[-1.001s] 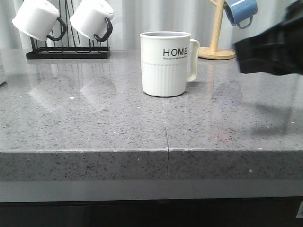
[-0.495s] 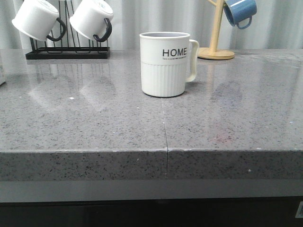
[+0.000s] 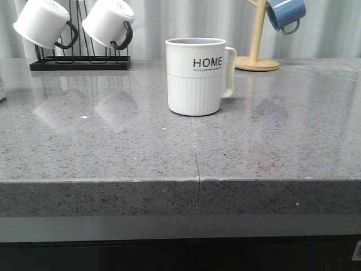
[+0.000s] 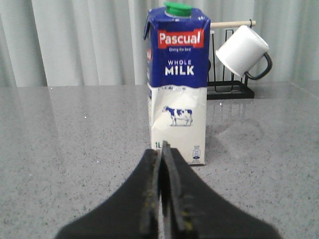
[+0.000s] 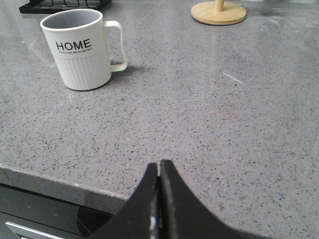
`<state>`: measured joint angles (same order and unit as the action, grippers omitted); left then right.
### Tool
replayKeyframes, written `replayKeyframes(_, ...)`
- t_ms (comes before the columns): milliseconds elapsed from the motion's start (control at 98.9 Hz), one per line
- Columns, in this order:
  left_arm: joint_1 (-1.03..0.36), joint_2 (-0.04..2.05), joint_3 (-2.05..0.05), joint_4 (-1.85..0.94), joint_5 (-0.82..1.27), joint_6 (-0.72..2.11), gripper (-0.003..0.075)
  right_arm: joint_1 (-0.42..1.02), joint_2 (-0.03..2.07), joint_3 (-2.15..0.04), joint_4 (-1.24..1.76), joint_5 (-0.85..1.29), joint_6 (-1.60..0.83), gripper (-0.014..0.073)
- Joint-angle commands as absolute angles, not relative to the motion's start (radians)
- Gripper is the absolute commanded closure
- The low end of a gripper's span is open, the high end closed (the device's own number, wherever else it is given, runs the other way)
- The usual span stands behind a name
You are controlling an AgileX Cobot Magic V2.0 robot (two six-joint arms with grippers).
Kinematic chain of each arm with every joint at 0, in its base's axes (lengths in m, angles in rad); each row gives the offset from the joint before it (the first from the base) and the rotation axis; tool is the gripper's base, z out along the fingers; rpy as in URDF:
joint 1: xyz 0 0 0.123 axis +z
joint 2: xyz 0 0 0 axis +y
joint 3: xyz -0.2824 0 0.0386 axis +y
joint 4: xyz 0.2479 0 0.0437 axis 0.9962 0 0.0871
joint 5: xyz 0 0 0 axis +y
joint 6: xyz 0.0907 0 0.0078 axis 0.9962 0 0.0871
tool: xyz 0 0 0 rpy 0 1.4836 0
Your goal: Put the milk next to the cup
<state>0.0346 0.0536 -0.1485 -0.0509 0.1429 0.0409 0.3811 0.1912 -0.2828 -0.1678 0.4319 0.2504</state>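
The cream-white HOME cup stands upright mid-counter in the front view, handle to the right; it also shows in the right wrist view. The milk carton, blue top and white base with a cow picture, stands upright on the counter in the left wrist view, with a sliver of it at the front view's left edge. My left gripper is shut and empty, just short of the carton's base. My right gripper is shut and empty above the counter's front edge, well away from the cup. Neither gripper shows in the front view.
A black rack with two white black-handled mugs stands at the back left. A wooden stand holding a blue mug is at the back right. A seam runs down the grey stone counter.
Earlier the right arm's black bulk showed at the right edge of the front view; it has withdrawn out of that view. The cup has not moved.
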Motion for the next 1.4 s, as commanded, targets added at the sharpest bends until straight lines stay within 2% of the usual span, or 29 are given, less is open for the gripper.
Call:
replayKeyframes(0, 0.034, 0.142, -0.261, -0.058, 0.146, 0.035, 0.0741, 0.380, 0.198, -0.310, -0.176, 0.364, 0.253, 0.0653)
replayKeyframes(111, 0.034, 0.275, -0.372, -0.056, 0.226, 0.037, 0.0736, 0.380, 0.198, -0.310, -0.176, 0.364, 0.253, 0.0653)
replayKeyframes(182, 0.034, 0.352, -0.421, -0.056, 0.219, 0.039, 0.0671, 0.380, 0.198, -0.310, -0.176, 0.363, 0.253, 0.0653)
replayKeyframes(233, 0.034, 0.402, -0.445, -0.056, 0.193, 0.039, 0.0568, 0.380, 0.198, -0.310, -0.176, 0.363, 0.253, 0.0653)
replayKeyframes(283, 0.034, 0.451, -0.468, -0.056, 0.179, 0.039, 0.0421, 0.380, 0.198, -0.310, -0.176, 0.362, 0.253, 0.0653)
replayKeyframes(334, 0.034, 0.499, -0.486, -0.058, 0.147, 0.039, 0.0233, 0.380, 0.198, -0.310, -0.176, 0.362, 0.253, 0.0653)
replayKeyframes(384, 0.034, 0.543, -0.498, -0.058, 0.112, 0.039, 0.0106, 0.380, 0.198, -0.310, -0.176, 0.362, 0.253, 0.0653)
replayKeyframes(455, 0.034, 0.603, -0.515, -0.058, 0.069, 0.039, 0.0027, 0.380, 0.198, -0.310, -0.176, 0.362, 0.253, 0.0653)
replayKeyframes(667, 0.029, 0.762, -0.577, -0.101, 0.000, 0.039, 0.0031, 0.380, 0.198, -0.310, -0.176, 0.362, 0.253, 0.0653)
replayKeyframes(890, -0.049, 0.918, -0.623, -0.103, -0.139, 0.039, 0.0031, 0.380, 0.198, -0.310, -0.176, 0.351, 0.253, 0.0653)
replayKeyframes(1274, -0.049, 1.180, -0.746, -0.109, -0.236, 0.037, 0.0033, 0.380, 0.198, -0.310, -0.176, 0.341, 0.253, 0.0653)
replayKeyframes(1385, -0.047, 1.245, -0.766, -0.148, -0.277, 0.035, 0.0098, 0.380, 0.198, -0.310, -0.176, 0.340, 0.253, 0.0653)
